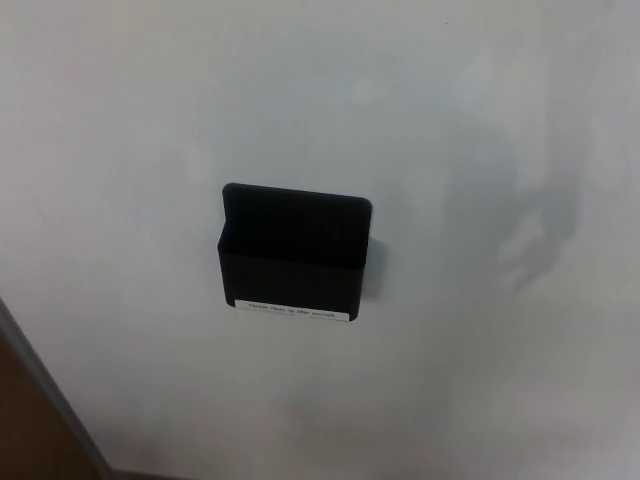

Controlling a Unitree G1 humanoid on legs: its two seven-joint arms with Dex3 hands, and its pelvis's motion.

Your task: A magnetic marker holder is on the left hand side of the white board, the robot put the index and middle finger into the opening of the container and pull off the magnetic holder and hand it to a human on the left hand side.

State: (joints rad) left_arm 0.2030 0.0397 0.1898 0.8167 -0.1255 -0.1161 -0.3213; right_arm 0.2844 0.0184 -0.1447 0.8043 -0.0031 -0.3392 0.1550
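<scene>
A black magnetic marker holder (295, 255) clings to the whiteboard (450, 110) near the middle of the head view. It is a boxy pocket with a taller back plate and an opening at the top, and a thin white label strip runs along its bottom edge. Neither of my hands shows in the picture. A faint dark shadow falls on the board to the right of the holder.
The whiteboard's grey frame edge (50, 395) runs diagonally across the lower left corner, with a brown surface (25, 430) beyond it.
</scene>
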